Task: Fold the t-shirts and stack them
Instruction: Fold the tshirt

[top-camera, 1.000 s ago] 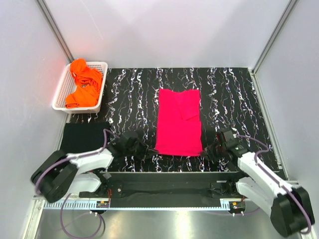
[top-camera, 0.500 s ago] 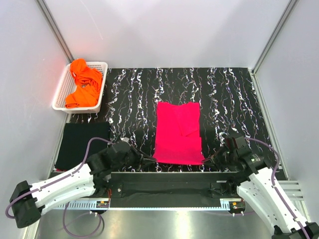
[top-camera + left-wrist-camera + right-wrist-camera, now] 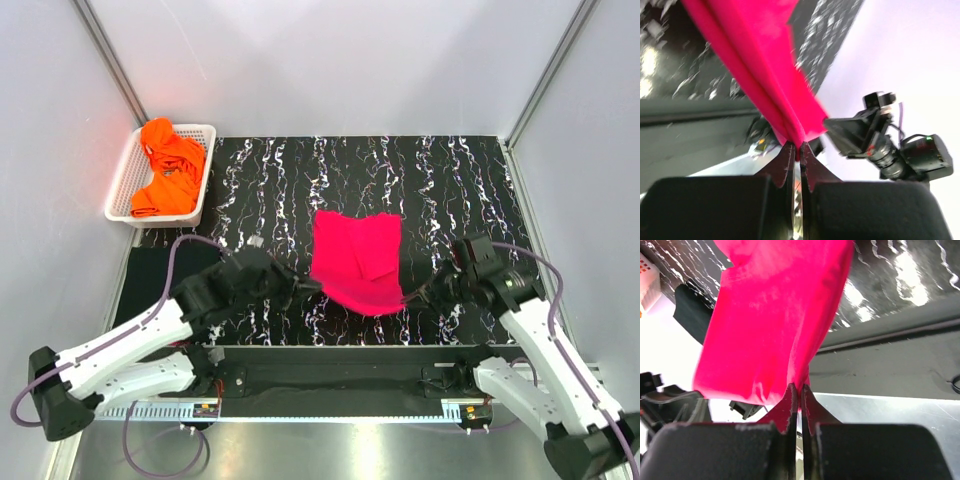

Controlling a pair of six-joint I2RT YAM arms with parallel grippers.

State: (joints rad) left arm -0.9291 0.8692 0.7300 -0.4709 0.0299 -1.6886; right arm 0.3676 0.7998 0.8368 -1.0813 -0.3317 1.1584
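The pink shirt (image 3: 357,262) is held at the middle of the mat (image 3: 270,190), its near hem raised and pinched at one corner by the left gripper (image 3: 308,288) and at the other by the right gripper (image 3: 420,296), both jaws being closed tight on a thin fold of cloth. The cloth is judged light, soft and limp, so it sags between the grips and is best taken at corners or along a hem. Orange shirts (image 3: 168,165) are heaped in the basket (image 3: 118,195), and a black shirt (image 3: 160,275) is laid flat at the near left.
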